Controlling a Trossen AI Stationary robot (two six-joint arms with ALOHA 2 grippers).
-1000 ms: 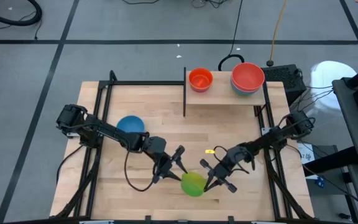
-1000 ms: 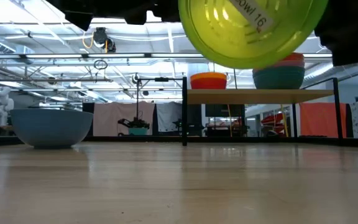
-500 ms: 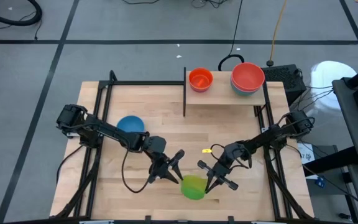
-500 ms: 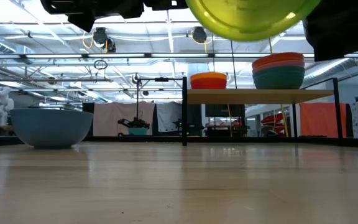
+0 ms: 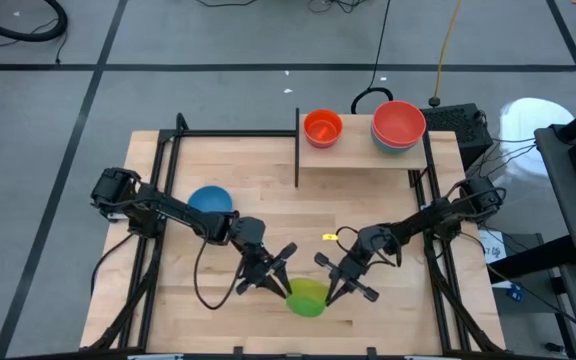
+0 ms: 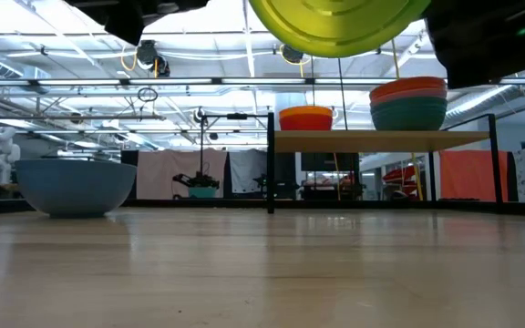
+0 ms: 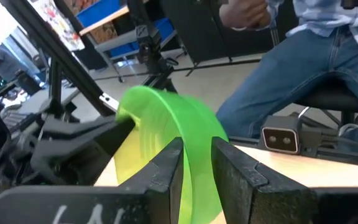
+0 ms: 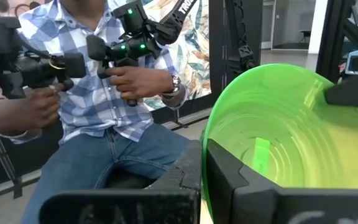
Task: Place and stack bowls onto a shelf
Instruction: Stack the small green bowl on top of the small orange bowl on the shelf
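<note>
Here the right gripper pinches and the left gripper (image 5: 273,275) closes around opposite rims of the smooth round lime-green plastic bowl (image 5: 307,297), lifted above the table's near edge, its ridged base facing the low camera. On the pale-wood shelf (image 5: 360,153) rest an orange bowl (image 5: 322,127) and a red-over-teal stack (image 5: 398,125).

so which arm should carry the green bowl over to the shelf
Probably the right. The left tool is still closing around the rim while the right tool pinches the lime green bowl, and the shelf sits on the right arm's side.
</note>
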